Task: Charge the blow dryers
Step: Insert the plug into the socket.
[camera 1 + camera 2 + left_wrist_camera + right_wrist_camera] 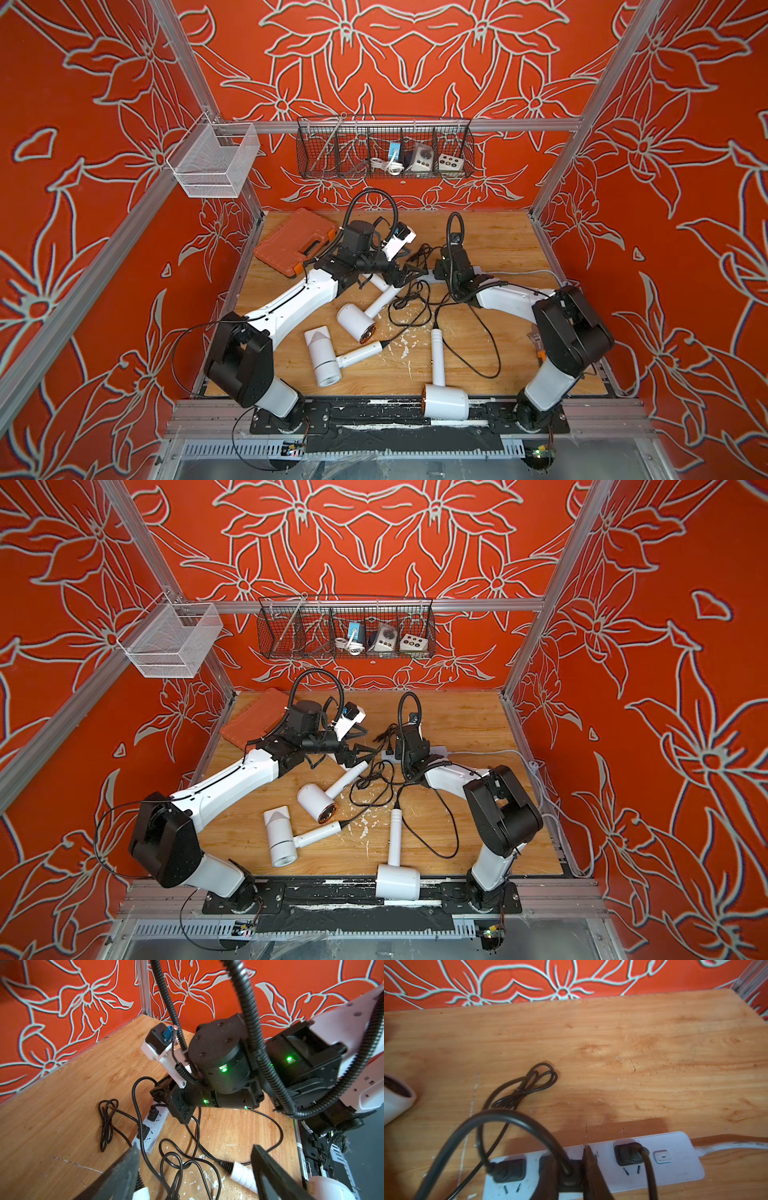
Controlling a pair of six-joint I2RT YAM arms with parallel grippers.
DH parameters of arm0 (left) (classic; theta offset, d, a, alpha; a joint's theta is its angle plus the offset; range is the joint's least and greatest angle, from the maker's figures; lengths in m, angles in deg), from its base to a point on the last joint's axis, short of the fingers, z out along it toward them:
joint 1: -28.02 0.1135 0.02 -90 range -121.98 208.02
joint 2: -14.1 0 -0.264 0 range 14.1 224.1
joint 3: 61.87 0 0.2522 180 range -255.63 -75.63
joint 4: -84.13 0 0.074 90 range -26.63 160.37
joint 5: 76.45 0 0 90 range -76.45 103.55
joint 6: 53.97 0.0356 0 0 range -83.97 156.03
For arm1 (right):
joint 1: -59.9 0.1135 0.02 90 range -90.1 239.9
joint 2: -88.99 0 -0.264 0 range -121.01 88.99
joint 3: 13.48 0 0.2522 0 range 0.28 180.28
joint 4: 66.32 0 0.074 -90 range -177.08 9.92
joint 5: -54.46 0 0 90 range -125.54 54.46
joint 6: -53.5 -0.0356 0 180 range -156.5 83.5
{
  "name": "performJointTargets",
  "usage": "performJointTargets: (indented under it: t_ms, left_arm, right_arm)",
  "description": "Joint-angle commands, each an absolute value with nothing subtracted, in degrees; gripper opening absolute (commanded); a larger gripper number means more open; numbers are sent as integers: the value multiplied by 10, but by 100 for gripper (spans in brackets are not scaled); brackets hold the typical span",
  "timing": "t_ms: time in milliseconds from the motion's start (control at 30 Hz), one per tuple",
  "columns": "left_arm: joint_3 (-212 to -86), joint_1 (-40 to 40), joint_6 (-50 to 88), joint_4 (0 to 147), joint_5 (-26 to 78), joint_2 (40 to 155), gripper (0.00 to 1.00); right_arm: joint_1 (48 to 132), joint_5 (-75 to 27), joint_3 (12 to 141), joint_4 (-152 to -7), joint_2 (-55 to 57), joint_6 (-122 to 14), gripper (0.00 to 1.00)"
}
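Three white blow dryers lie on the wooden table: one (353, 318) mid-table with a copper-lined barrel, one (320, 353) to its left, one (446, 402) at the front edge. Another white barrel edge (396, 1097) shows in the right wrist view. Their black cords (409, 299) tangle in the middle. My right gripper (566, 1155) is shut on a black plug (571, 1178) at the middle socket of the white power strip (675, 1159). Two other plugs (627, 1155) sit in it. My left gripper (195, 1148) hangs open above the cords, holding nothing.
An orange tool case (297, 241) lies at the table's back left. A black wire basket (384, 147) with small devices and a white mesh basket (214, 160) hang on the frame. The strip's white cable (536, 272) runs off to the right.
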State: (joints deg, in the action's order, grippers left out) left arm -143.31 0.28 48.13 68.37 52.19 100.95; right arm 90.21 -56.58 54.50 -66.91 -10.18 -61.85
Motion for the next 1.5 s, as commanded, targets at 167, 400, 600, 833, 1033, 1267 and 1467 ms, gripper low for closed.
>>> performJointTargets:
  t_ms: [167,400,600,833,1033,1267,1467]
  left_arm:
    - [-1433,5,483,689,531,1003,83]
    - [-1434,5,482,691,533,1008,83]
    - [-1434,5,483,689,530,1011,83]
    - [-1435,6,485,687,529,1012,83]
    - [-1436,5,485,686,528,1012,83]
    - [-1437,5,487,684,527,1011,83]
    - [-1438,5,486,684,528,1013,83]
  right_arm:
    - [868,-566,560,-682,-132,-653,0]
    - [845,-533,550,-684,-138,-646,0]
    - [837,-486,547,-675,-149,-646,0]
    - [836,-458,561,-691,-165,-640,0]
    - [836,-470,556,-704,-162,-636,0]
    - [837,-473,541,-710,-136,-629,0]
    - [837,-474,541,-733,-122,-629,0]
